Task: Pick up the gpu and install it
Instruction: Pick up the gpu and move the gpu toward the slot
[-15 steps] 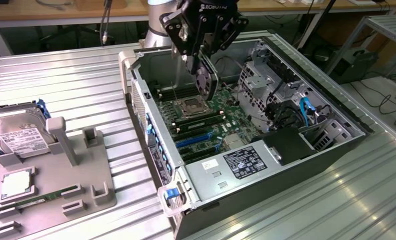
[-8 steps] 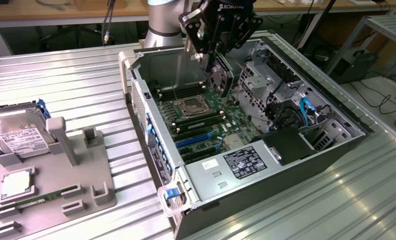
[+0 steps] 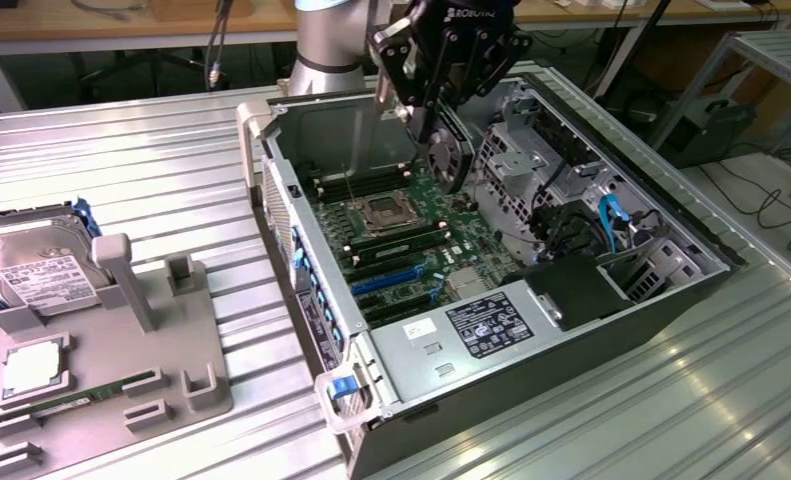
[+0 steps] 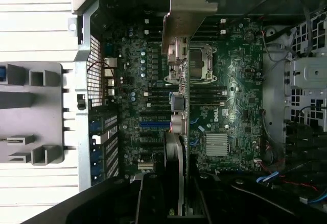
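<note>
In the exterior view, the gripper (image 3: 431,118) hangs over the open computer case (image 3: 368,350). Its jaws are narrowed on the gpu (image 3: 450,160), which hangs straight below them, clear of the motherboard (image 3: 402,235). Its long axis appears to run roughly level.

In the wrist view, the gpu (image 4: 176,152) shows edge-on. Its silver bracket (image 4: 186,9) is the end farthest from the gripper (image 4: 177,201), and the blue slots (image 4: 153,124) lie beside the middle of the card.

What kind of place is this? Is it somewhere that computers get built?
Probably a robot lab or workshop. A robot arm holds a graphics card over an open computer case on a metal table, with wooden workbenches behind.
</note>
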### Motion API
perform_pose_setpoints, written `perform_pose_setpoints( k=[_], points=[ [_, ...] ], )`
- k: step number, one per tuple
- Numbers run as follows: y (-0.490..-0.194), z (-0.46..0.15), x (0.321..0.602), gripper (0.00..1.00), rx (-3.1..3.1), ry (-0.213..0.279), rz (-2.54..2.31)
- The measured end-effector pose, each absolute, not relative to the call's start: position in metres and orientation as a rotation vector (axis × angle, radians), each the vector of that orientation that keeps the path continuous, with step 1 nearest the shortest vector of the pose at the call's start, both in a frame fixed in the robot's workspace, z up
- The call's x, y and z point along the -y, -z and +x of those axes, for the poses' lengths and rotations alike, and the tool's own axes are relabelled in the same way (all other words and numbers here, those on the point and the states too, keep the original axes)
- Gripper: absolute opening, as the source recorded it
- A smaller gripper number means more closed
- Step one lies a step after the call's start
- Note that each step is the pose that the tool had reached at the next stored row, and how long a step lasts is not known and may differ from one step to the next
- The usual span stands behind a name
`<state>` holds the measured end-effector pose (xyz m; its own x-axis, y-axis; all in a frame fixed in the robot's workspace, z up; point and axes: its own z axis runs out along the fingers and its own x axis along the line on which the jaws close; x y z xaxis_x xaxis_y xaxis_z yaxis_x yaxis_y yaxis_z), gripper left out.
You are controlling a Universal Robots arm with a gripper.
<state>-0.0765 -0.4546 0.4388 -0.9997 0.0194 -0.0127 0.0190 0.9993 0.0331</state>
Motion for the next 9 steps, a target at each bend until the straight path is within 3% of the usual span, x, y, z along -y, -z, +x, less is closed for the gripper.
perform_pose_setpoints(
  k=[9],
  points=[
    [-0.439, -0.065, 0.455, 0.27, -3.128, -0.052, 0.030]
  ],
)
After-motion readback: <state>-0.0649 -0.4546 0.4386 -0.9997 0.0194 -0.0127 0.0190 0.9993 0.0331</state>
